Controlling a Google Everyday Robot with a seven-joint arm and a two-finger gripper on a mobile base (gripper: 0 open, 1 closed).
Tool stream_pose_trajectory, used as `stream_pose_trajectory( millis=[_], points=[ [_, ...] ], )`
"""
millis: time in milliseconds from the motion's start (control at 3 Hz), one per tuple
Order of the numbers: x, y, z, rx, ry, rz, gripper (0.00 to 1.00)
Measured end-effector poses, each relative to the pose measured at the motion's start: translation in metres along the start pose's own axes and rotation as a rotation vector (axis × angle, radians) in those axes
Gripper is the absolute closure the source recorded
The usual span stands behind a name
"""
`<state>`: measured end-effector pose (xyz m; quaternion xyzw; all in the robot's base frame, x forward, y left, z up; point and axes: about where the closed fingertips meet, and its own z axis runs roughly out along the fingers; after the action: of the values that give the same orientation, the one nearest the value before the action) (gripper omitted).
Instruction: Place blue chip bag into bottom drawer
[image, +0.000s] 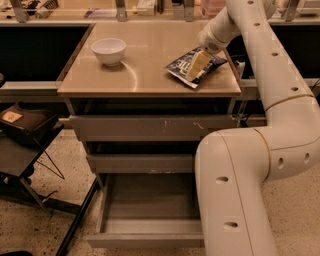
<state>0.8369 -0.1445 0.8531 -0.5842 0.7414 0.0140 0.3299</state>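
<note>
The blue chip bag (178, 67) lies flat on the tan tabletop (140, 75) near its right edge. My gripper (197, 66) reaches down from the white arm (260, 75) and rests on the middle of the bag, covering part of it. The bottom drawer (145, 212) stands pulled out below, its grey box-like interior showing with nothing in it. My arm's lower link (235, 200) covers the drawer's right side.
A white bowl (109, 50) sits at the tabletop's left rear. Two shallower drawers (150, 127) above the bottom one are slightly pulled out. A black stand with a dark tray (27, 125) is to the left. A shelf with clutter runs along the back.
</note>
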Motion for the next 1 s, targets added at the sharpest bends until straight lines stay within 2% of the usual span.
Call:
stream_pose_trajectory(
  millis=[333, 667, 1000],
  points=[
    [0.0266, 0.0069, 0.0127, -0.030, 0.006, 0.078, 0.00],
    [0.0273, 0.0071, 0.0135, -0.031, 0.007, 0.082, 0.00],
    [0.0273, 0.0071, 0.0136, -0.031, 0.007, 0.082, 0.18]
  ],
)
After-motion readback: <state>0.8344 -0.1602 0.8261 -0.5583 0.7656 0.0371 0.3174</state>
